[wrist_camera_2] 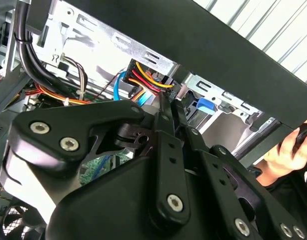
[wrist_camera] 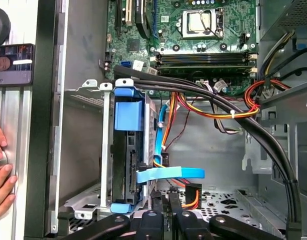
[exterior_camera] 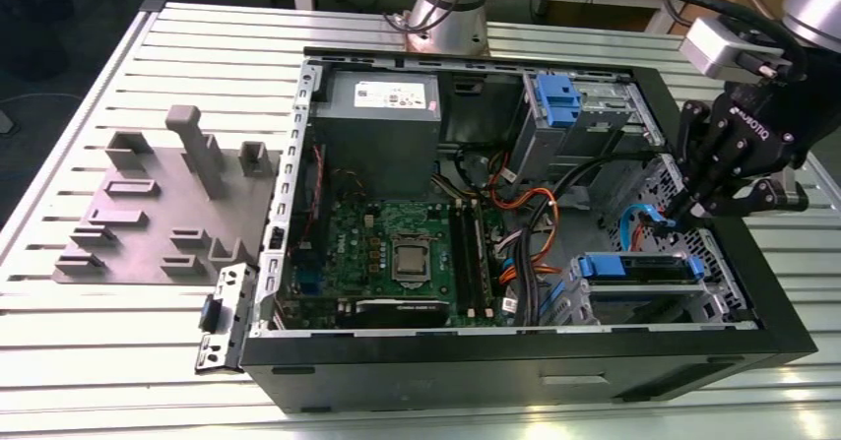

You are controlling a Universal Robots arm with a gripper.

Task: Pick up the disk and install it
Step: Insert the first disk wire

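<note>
blue-railed, the disk (exterior_camera: 640, 268) sits in the silver drive cage (wrist_camera: 106, 150) at a corner of the computer case (exterior_camera: 526, 373). the gripper (exterior_camera: 692, 207) hangs just beside it, fingers pressed together.

Open computer case (exterior_camera: 526, 366) stood on the slatted desk (exterior_camera: 79, 342), with a grey fixture plate (exterior_camera: 145, 214) lying at the exterior view's left. The tool (exterior_camera: 700, 209) hung inside the case's right wall, near the blue-railed disk (exterior_camera: 637, 268) resting in a metal bay.
</note>
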